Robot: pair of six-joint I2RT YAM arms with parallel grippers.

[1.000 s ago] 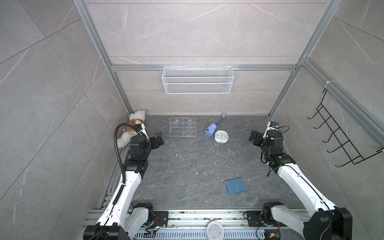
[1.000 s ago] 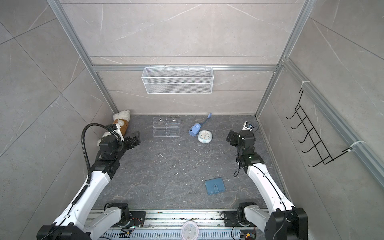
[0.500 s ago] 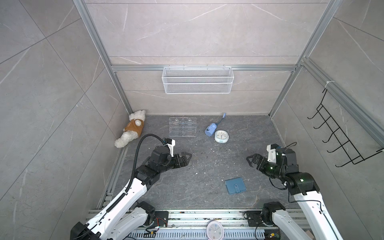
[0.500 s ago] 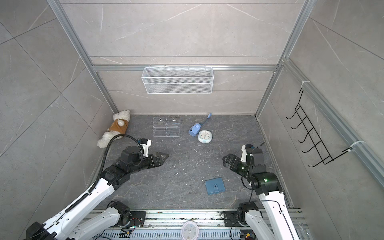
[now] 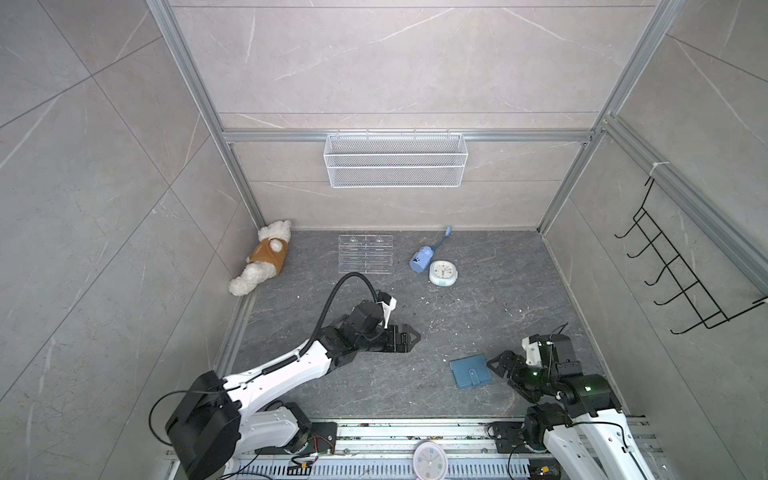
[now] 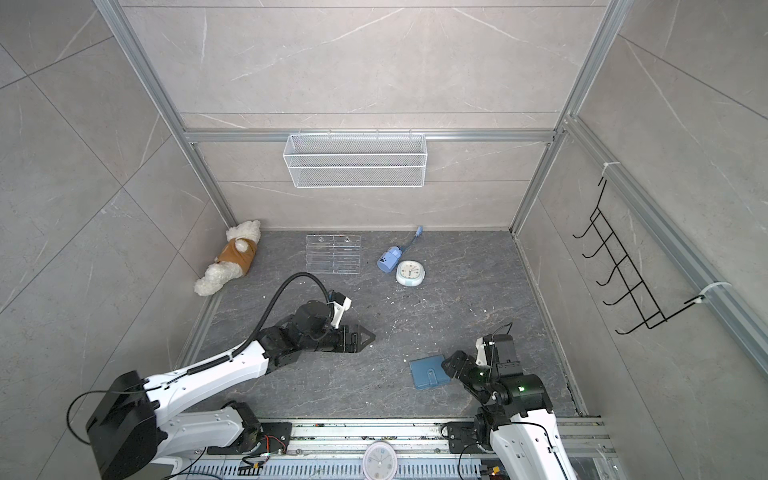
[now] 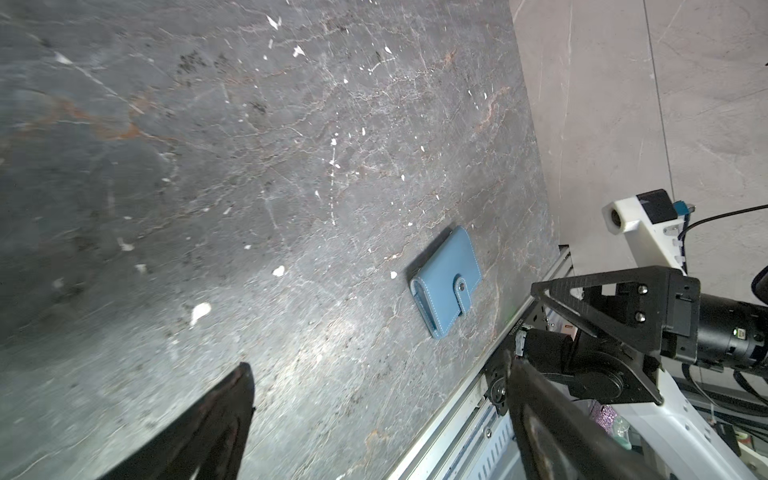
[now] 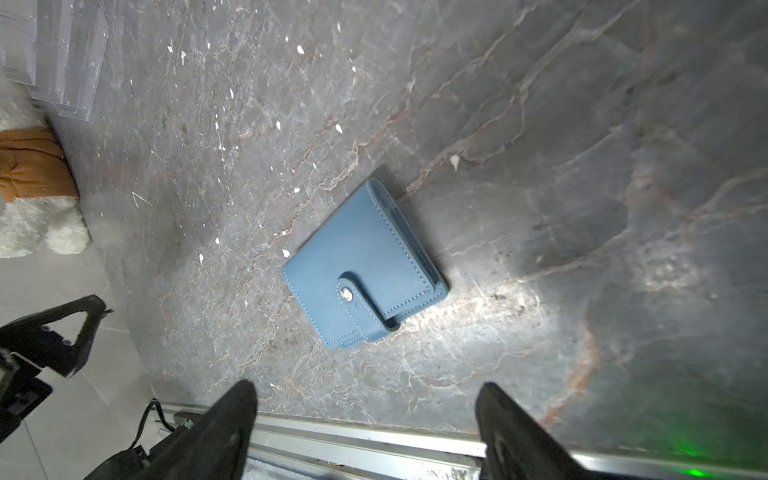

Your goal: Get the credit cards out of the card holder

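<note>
Bare floor [image 5: 478,316] round card holder [image 5: 470,371]; only right tool [image 5: 495,367] just beside.

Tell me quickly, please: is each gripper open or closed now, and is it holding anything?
Left gripper: open, holding nothing.
Right gripper: open, holding nothing; not touching the card holder.

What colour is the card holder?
The card holder is dusty blue, clearest in the right wrist view.

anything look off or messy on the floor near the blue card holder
Nothing looks damaged. The card holder lies snapped shut and askew on the dark floor, which is littered with small white flecks. A plush dog is slumped on its side in the back corner.
</note>
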